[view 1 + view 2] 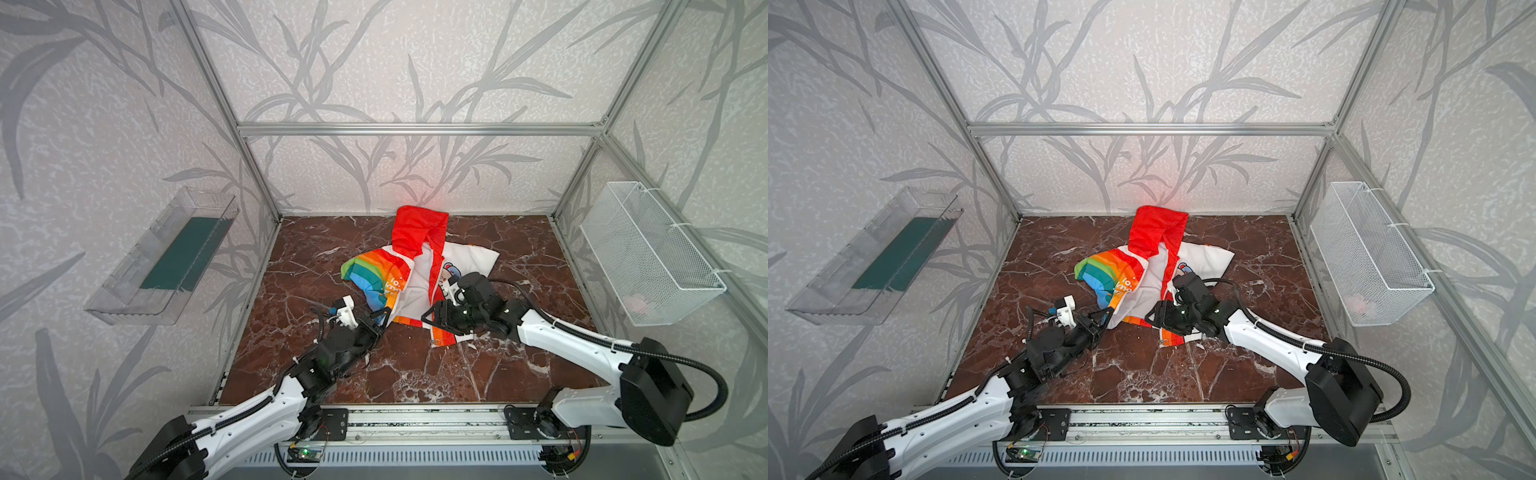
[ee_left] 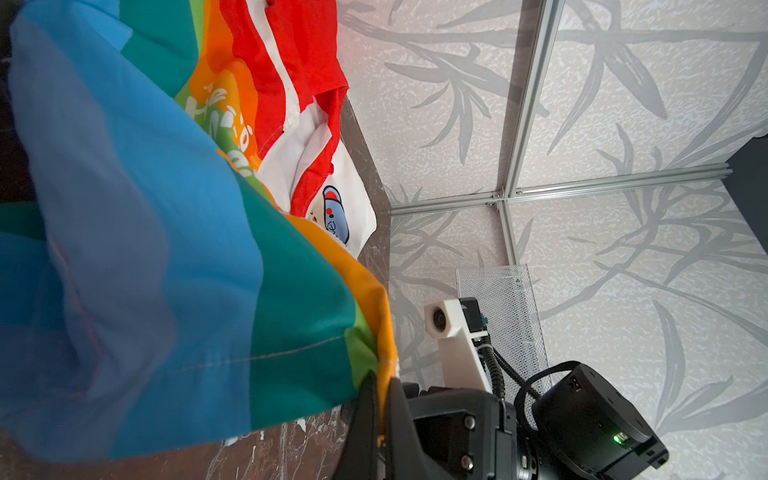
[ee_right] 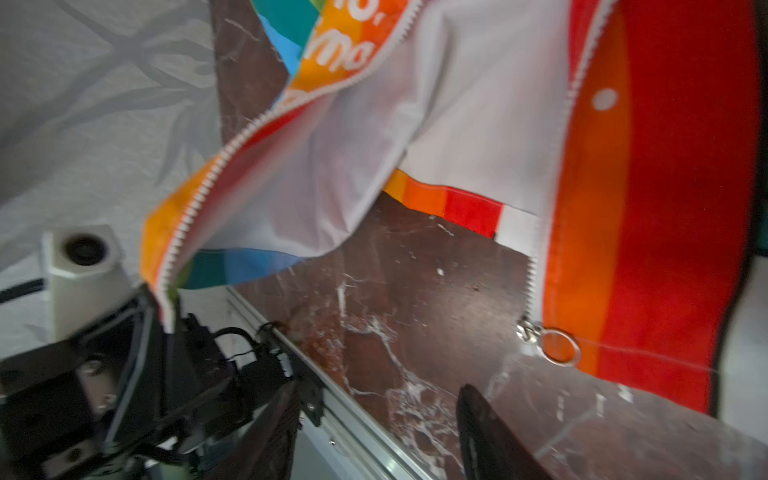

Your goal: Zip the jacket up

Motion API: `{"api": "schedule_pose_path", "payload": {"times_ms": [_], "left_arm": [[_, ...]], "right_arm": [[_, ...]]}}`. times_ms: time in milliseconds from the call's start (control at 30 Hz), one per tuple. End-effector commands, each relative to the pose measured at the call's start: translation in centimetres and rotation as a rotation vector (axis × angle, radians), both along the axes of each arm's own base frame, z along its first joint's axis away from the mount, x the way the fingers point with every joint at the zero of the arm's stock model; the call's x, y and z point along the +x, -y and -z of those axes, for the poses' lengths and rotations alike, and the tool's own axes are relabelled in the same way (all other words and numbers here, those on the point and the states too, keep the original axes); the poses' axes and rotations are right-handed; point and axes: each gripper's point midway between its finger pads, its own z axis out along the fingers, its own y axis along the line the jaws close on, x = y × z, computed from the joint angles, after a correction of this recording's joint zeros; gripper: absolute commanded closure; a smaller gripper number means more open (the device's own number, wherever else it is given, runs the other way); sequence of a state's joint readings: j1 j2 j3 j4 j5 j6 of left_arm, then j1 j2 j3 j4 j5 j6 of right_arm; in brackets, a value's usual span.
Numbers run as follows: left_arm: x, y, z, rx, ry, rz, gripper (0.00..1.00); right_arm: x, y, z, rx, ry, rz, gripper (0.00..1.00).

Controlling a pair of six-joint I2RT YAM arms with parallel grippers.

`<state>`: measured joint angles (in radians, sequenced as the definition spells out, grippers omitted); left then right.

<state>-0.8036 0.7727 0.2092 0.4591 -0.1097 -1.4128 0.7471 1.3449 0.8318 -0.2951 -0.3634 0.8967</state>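
The jacket (image 1: 417,286) lies unzipped in the middle of the table (image 1: 307,257). The left gripper (image 1: 381,316) pinches its rainbow hem corner; the right gripper (image 1: 432,322) stands spread beside the ring pull (image 3: 559,347).

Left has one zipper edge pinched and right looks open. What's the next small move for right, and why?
Probably ease the right gripper onto the ring pull and close. Its jaws stand open with nothing held. The pull lies free at the bottom of the other zipper edge, just off the table. The left gripper holds the jacket lifted by its own zipper edge.
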Motion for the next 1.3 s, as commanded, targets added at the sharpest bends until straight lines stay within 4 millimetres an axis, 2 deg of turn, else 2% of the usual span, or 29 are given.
{"api": "schedule_pose_path", "payload": {"times_ms": [0, 133, 300, 500, 700, 800, 1000, 1267], "left_arm": [[-0.2, 0.9, 0.3, 0.042, -0.022, 0.050, 1.00], [-0.4, 1.7, 0.5, 0.055, -0.042, 0.091, 1.00], [-0.7, 1.4, 0.6, 0.060, -0.046, 0.092, 1.00], [-1.0, 0.5, 0.8, 0.053, -0.044, 0.070, 1.00], [-1.0, 0.0, 1.2, 0.042, -0.048, 0.059, 1.00], [-0.9, -0.1, 1.3, 0.038, -0.050, 0.060, 1.00], [-1.0, -0.4, 1.5, 0.035, -0.055, 0.056, 1.00], [-1.1, -1.0, 1.9, 0.026, -0.062, 0.038, 1.00]], "right_arm": [[-3.9, 6.0, 5.2, -0.419, -0.083, -0.128, 0.39], [-3.3, 7.0, 6.3, -0.591, -0.076, -0.169, 0.39], [-2.3, 6.4, 6.6, -0.633, -0.068, -0.179, 0.42], [-1.2, 5.4, 6.9, -0.634, -0.046, -0.175, 0.49], [-0.1, 4.0, 8.0, -0.618, -0.054, -0.168, 0.53], [0.1, 3.6, 9.2, -0.642, -0.090, -0.184, 0.55], [0.9, 3.1, 9.6, -0.647, -0.088, -0.181, 0.56], [1.0, 3.3, 9.7, -0.617, -0.096, -0.142, 0.55]]}}
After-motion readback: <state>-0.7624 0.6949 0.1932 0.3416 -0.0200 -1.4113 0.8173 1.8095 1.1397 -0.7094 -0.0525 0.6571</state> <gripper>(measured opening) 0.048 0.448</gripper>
